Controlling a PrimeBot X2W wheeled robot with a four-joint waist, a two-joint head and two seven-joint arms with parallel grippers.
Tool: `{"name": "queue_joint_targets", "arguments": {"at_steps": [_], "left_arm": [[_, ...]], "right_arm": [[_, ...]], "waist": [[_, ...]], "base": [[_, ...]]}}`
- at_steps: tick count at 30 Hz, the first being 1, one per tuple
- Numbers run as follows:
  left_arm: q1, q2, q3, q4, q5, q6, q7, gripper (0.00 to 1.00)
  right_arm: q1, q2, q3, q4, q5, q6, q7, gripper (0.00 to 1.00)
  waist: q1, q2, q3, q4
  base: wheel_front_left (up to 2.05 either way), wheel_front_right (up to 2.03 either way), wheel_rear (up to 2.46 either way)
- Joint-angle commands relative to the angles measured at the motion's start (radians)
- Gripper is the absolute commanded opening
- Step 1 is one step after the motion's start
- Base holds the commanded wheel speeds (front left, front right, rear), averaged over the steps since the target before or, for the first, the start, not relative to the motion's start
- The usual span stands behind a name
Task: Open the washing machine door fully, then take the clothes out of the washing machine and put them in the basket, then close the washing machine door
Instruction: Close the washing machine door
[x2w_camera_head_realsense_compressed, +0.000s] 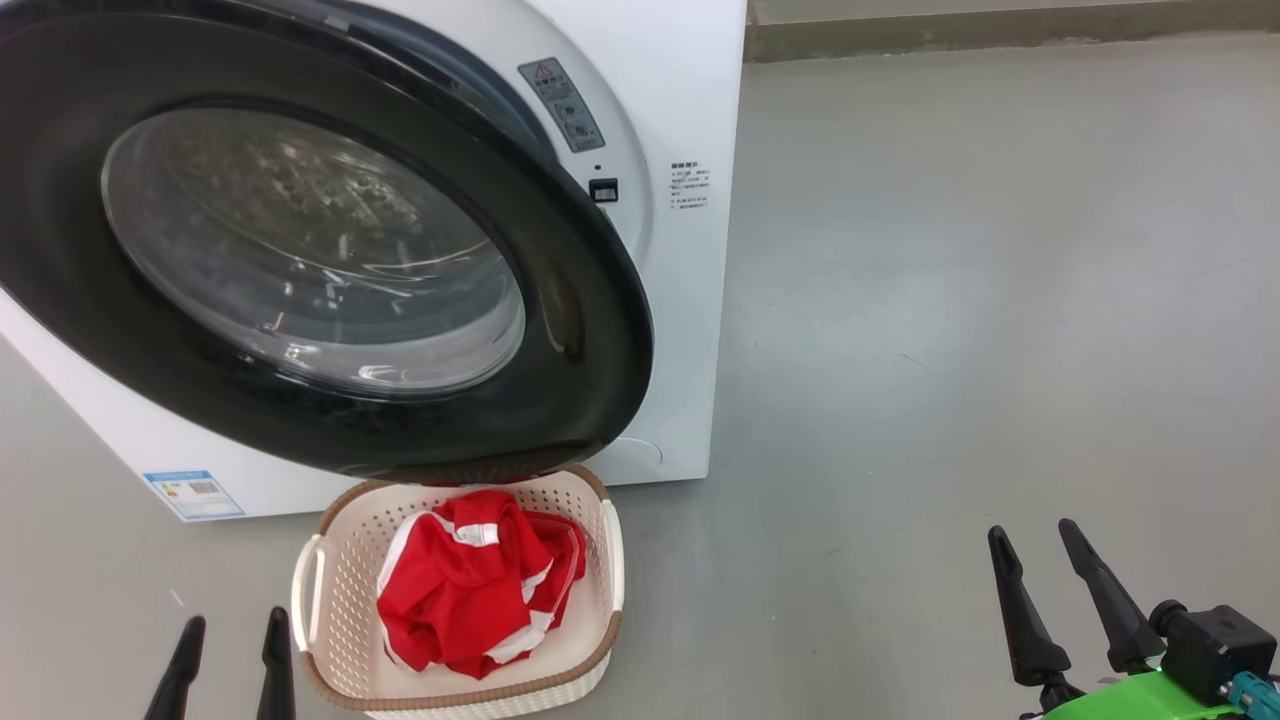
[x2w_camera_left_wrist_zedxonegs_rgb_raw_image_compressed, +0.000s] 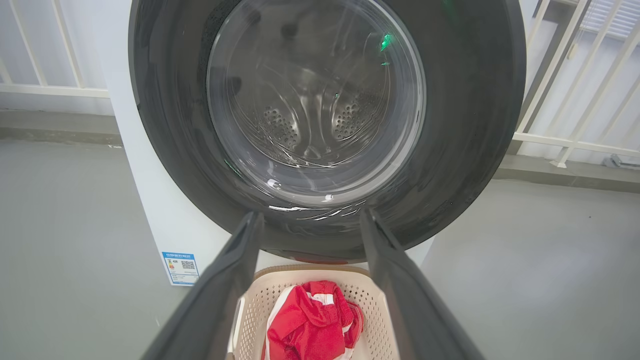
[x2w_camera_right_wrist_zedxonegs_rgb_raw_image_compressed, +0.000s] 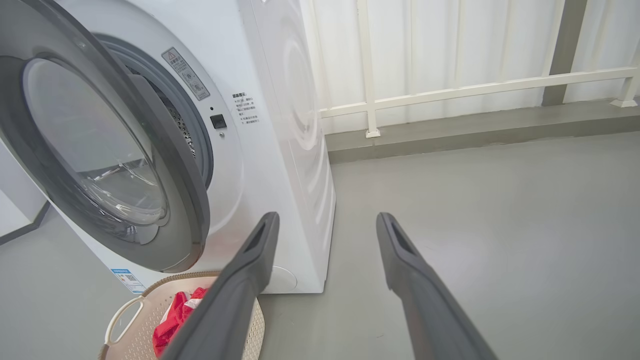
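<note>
The clothes (x2w_camera_head_realsense_compressed: 470, 590) lay crumpled in the basket (x2w_camera_head_realsense_compressed: 340, 560) just before the washing machine (x2w_camera_head_realsense_compressed: 690, 300), beneath the washing machine door (x2w_camera_head_realsense_compressed: 590, 330), which stood ajar, glass facing outward. The left gripper (x2w_camera_head_realsense_compressed: 236, 618) and right gripper (x2w_camera_head_realsense_compressed: 1032, 528) pointed machineward, fingers apart, empty.

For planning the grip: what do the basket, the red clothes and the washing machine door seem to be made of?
The basket: probably moulded plastic, matte cream, with regular holes and a brown woven-look rim. The red clothes: soft fabric, crumpled in folds. The washing machine door: glossy black rim, likely plastic; clear bulging window, glass or clear plastic, with reflections.
</note>
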Motion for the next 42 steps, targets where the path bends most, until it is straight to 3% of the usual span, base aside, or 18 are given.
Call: {"name": "queue_joint_targets", "arguments": {"at_steps": [1,14,15,16,17,18,32,42], "left_arm": [[-0.004,0.009,0.032,-0.028,0.008,-0.006,-0.012,1.00],[-0.004,0.004,0.024,-0.033,0.006,-0.006,-0.012,1.00],[-0.005,0.004,0.020,-0.033,0.006,-0.006,-0.012,1.00],[-0.006,0.003,0.016,-0.032,0.005,-0.006,-0.012,1.00],[-0.005,0.002,0.011,-0.032,0.005,-0.006,-0.012,1.00],[-0.005,0.001,0.010,-0.032,0.004,-0.006,-0.012,1.00],[0.001,-0.024,-0.039,-0.037,-0.001,-0.006,-0.012,1.00],[-0.040,-0.029,-0.075,-0.043,-0.031,-0.006,-0.012,1.00]], "right_arm": [[-0.004,-0.012,0.013,-0.027,-0.009,0.006,-0.006,1.00],[-0.004,-0.015,0.029,-0.028,-0.006,0.006,-0.006,1.00],[-0.005,-0.017,0.035,-0.028,-0.005,0.006,-0.006,0.87],[-0.006,-0.018,0.040,-0.028,-0.004,0.006,-0.006,0.43],[-0.009,-0.019,0.046,-0.027,-0.003,0.006,-0.006,0.16],[-0.013,-0.019,0.054,-0.026,0.000,0.006,-0.006,0.00],[-0.160,0.015,0.220,0.019,0.046,0.006,-0.006,0.00],[-0.307,0.027,0.259,0.073,0.068,0.006,-0.006,0.00]], "waist": [[0.0000,0.0000,-0.001,0.002],[0.0000,0.0000,-0.009,0.022],[0.0000,0.0000,-0.010,0.027],[0.0000,0.0000,-0.010,0.033],[0.0000,0.0000,-0.011,0.040],[0.0000,0.0000,-0.011,0.046],[0.0000,0.0000,-0.015,0.199],[0.0000,0.0000,0.034,0.303]], "base": [[0.00,0.00,0.00],[0.00,0.00,0.00],[0.00,0.00,0.00],[0.00,0.00,0.00],[0.00,0.00,0.00],[0.00,0.00,0.00],[0.00,0.00,0.00],[0.00,0.00,0.00]]}}
